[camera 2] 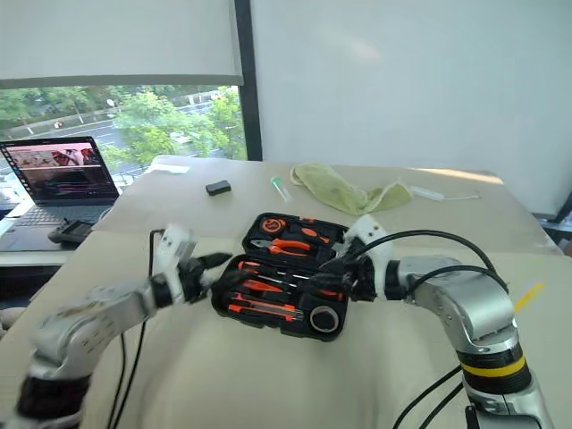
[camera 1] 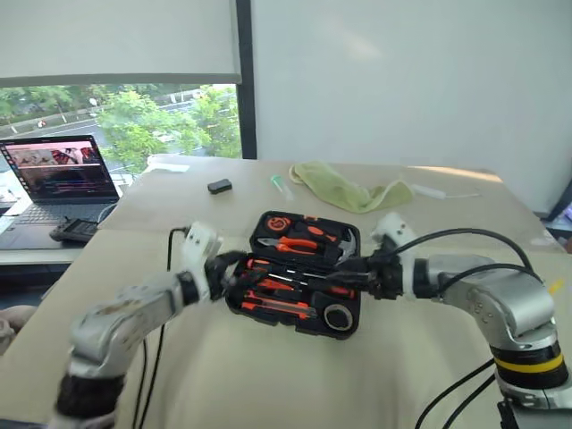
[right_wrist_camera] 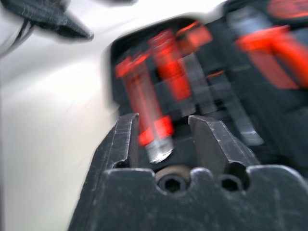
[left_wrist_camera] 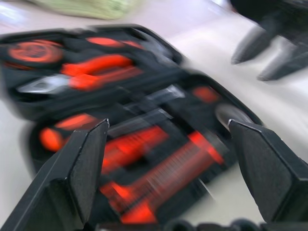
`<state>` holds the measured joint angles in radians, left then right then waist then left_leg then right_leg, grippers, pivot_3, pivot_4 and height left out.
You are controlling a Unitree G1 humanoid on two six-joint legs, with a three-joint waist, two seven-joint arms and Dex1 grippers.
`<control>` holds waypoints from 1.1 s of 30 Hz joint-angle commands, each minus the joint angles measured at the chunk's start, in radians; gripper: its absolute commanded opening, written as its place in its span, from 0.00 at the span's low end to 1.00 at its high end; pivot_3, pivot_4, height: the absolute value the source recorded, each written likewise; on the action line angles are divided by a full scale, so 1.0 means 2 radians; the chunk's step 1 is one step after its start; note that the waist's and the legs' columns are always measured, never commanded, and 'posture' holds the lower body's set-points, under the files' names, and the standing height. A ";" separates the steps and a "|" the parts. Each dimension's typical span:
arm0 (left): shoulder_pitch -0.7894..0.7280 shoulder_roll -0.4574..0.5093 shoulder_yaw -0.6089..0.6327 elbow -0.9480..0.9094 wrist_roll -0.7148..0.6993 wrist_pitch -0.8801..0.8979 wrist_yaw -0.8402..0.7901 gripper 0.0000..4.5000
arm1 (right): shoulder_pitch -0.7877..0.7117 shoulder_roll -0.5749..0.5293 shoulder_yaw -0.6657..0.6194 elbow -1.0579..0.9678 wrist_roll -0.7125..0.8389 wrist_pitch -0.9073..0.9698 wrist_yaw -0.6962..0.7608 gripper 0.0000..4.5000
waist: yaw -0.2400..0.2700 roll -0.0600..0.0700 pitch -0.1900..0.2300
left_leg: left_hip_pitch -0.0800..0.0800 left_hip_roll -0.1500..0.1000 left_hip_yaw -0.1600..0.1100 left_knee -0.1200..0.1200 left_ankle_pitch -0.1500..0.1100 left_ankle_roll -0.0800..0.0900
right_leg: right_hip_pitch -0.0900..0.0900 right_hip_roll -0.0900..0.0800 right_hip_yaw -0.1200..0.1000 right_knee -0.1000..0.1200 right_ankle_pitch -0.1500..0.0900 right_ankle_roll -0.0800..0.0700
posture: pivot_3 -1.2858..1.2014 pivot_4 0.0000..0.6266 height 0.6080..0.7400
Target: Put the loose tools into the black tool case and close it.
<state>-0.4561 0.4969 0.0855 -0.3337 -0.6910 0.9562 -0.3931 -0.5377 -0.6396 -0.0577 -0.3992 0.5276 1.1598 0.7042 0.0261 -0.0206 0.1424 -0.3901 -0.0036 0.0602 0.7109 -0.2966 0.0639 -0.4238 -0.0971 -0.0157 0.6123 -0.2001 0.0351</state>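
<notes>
The black tool case (camera 1: 288, 325) lies open in the middle of the table. Its far half holds orange pliers (camera 1: 299, 243) and a hammer. The near half holds black-and-orange screwdrivers (camera 1: 268, 288), a utility knife (camera 1: 279, 309) and a black tape roll (camera 1: 338, 316) in their slots. My left gripper (camera 1: 234, 270) hovers at the case's left edge, open wide with nothing between its fingers (left_wrist_camera: 79, 168). My right gripper (camera 1: 344, 273) hangs over the case's right side, its fingers (right_wrist_camera: 211, 139) apart and empty above the screwdriver handles (right_wrist_camera: 149, 110).
An open laptop (camera 1: 58, 174) stands on a side desk at the left. On the far part of the table lie a small black box (camera 1: 219, 186) and a green cloth (camera 1: 353, 190). Black cables (camera 1: 465, 237) trail from both arms.
</notes>
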 commanded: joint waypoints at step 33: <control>-0.320 -0.076 -0.042 0.530 0.240 0.021 -0.044 0.00 | -0.151 0.089 0.059 0.350 -0.140 -0.073 -0.093 0.00 | -0.018 0.000 0.000 | 0.000 0.000 0.001 -0.004 0.003 -0.003 | -0.001 0.001 0.000 0.001 0.000 0.002 | 0.52 0.24 1.00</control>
<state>-1.1200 0.3532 0.0029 0.8206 -0.1948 0.9221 -0.4887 -0.8562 -0.4419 0.0376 0.3542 0.2477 0.9932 0.4846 -0.0102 -0.0211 0.1425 -0.3910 -0.0040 0.0631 0.7038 -0.2911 0.0572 -0.4261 -0.0952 -0.0146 0.6152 -0.2004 0.0387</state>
